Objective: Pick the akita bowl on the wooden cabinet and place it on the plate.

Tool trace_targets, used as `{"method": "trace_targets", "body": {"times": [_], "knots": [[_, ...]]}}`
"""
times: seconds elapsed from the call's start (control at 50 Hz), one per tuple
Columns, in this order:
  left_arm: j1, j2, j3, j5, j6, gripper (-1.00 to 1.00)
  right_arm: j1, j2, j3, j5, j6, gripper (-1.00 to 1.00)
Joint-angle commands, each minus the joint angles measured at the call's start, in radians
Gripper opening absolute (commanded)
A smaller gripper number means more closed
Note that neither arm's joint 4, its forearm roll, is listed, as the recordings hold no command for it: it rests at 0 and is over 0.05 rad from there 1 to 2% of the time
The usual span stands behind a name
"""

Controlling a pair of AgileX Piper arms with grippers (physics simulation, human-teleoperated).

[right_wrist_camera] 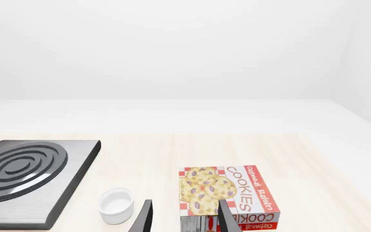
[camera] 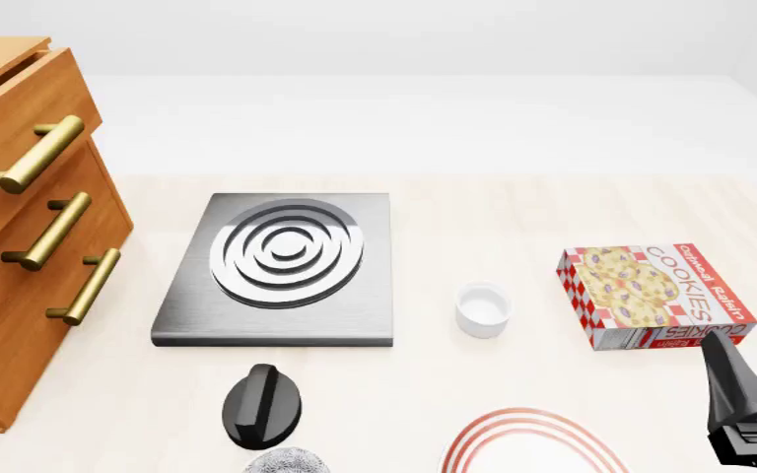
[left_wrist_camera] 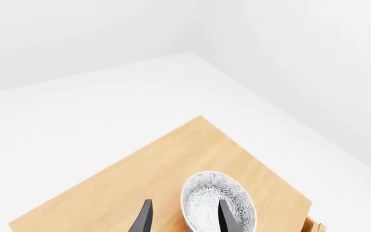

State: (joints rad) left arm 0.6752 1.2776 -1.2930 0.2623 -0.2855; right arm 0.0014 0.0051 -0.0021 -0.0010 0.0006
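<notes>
we are holding our left gripper point(left_wrist_camera: 185, 220) open over the akita bowl point(left_wrist_camera: 216, 202) on the wooden cabinet point(left_wrist_camera: 140, 183), gripping nothing; our right gripper point(right_wrist_camera: 185, 217) is hanging open, empty.

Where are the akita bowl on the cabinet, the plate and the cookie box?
akita bowl point(left_wrist_camera: 216, 203): left wrist view, on its patterned inside.
wooden cabinet point(left_wrist_camera: 166, 169): left wrist view, on its bare top.
plate point(camera: 526, 426): front view, on its red-ringed rim.
cookie box point(camera: 653, 294): front view, on its printed top face.

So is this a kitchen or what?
Probably a pretend kitchen, made in a computer. There's a stove slab with silver rings, a cookie box, a small white cup and a patterned bowl on a wooden cabinet.
</notes>
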Motion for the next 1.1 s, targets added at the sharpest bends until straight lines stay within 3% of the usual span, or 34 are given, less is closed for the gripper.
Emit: {"method": "trace_targets", "body": {"times": [0.02, 1.1], "knots": [[-0.009, 0.025, 0.000, -0.006, 0.002, 1.00, 0.000, 0.000, 0.000, 0.000, 0.000, 1.00], [-0.054, 0.101, 0.063, -0.072, 0.000, 1.00, 0.000, 0.000, 0.000, 0.000, 0.000, 1.00]]}}
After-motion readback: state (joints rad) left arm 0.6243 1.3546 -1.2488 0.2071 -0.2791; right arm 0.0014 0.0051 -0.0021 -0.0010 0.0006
